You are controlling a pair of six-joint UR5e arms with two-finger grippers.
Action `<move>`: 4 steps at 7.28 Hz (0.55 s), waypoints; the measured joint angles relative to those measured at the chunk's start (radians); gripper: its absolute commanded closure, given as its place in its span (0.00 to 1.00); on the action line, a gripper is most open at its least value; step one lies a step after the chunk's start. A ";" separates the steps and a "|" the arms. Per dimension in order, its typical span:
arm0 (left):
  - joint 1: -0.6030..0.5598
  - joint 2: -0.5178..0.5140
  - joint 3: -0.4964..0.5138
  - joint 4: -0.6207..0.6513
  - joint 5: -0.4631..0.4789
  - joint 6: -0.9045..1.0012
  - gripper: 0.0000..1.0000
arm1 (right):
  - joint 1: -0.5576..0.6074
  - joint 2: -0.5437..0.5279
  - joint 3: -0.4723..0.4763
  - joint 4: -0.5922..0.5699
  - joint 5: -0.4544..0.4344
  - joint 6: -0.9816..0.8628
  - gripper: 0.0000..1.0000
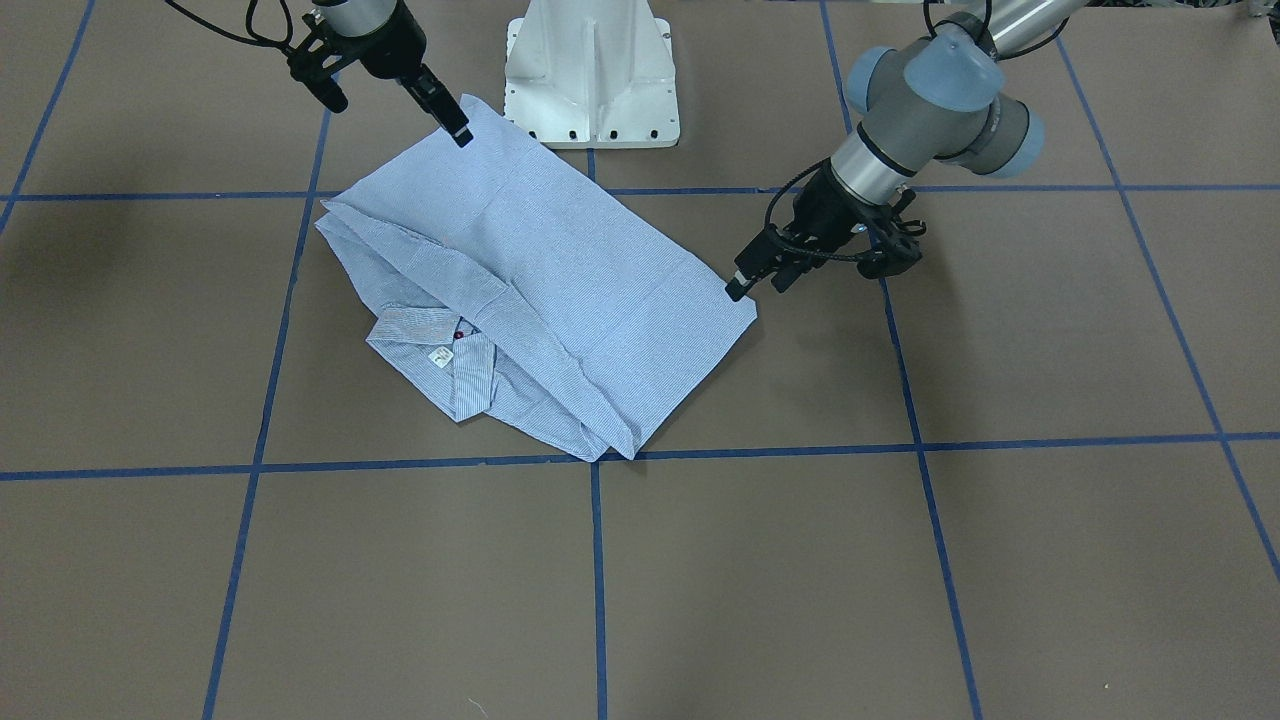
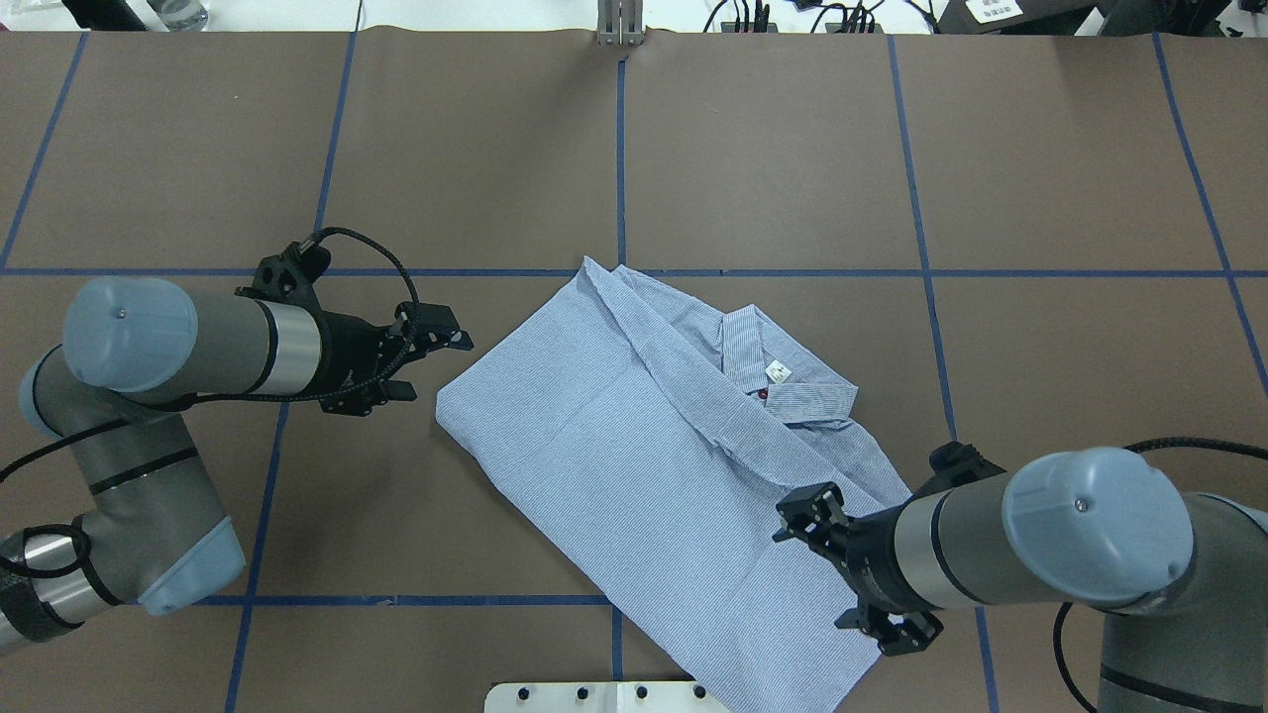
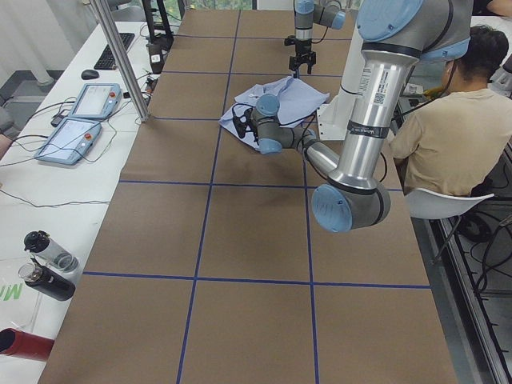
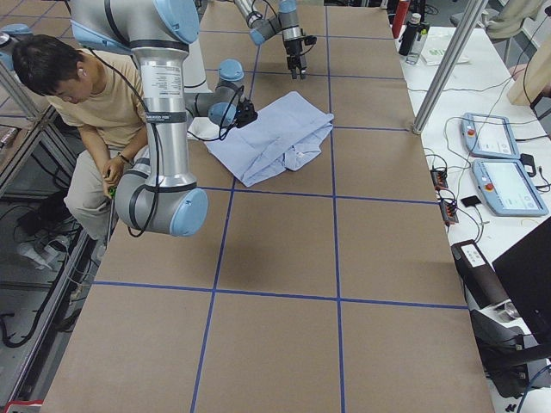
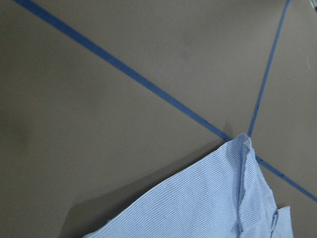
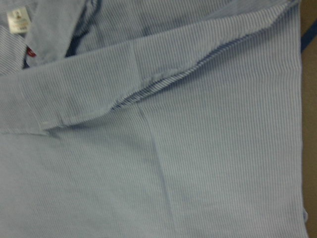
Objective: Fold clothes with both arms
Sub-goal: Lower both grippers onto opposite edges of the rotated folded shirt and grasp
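Observation:
The clothes are one light-blue striped shirt (image 1: 560,270) (image 2: 644,465), lying folded and slanted across the brown table. Its collar and white label (image 1: 440,356) face up at the far side. The left gripper (image 1: 757,287) (image 2: 436,364) is open and empty, just off the shirt's corner nearest the left arm. My right gripper (image 1: 397,115) (image 2: 820,569) is spread open over the opposite corner near the pedestal, one fingertip (image 1: 460,133) at the cloth edge. The left wrist view shows the shirt's edge (image 5: 208,208), and the right wrist view only its folded layers (image 6: 198,148).
The white pedestal base (image 1: 592,75) stands just behind the shirt. Blue tape lines (image 1: 597,580) grid the table. A person (image 3: 448,136) sits beside the robot. Two tablets (image 3: 80,120), a metal pole (image 3: 120,56) and bottles (image 3: 48,256) stand along the operators' side.

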 measured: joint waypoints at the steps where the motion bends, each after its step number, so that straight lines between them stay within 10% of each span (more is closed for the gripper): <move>1: 0.024 -0.020 0.037 0.004 0.011 -0.024 0.07 | 0.035 0.011 -0.020 0.000 0.000 -0.010 0.00; 4: 0.037 -0.049 0.099 0.006 0.018 -0.039 0.13 | 0.066 0.019 -0.051 0.000 0.000 -0.038 0.00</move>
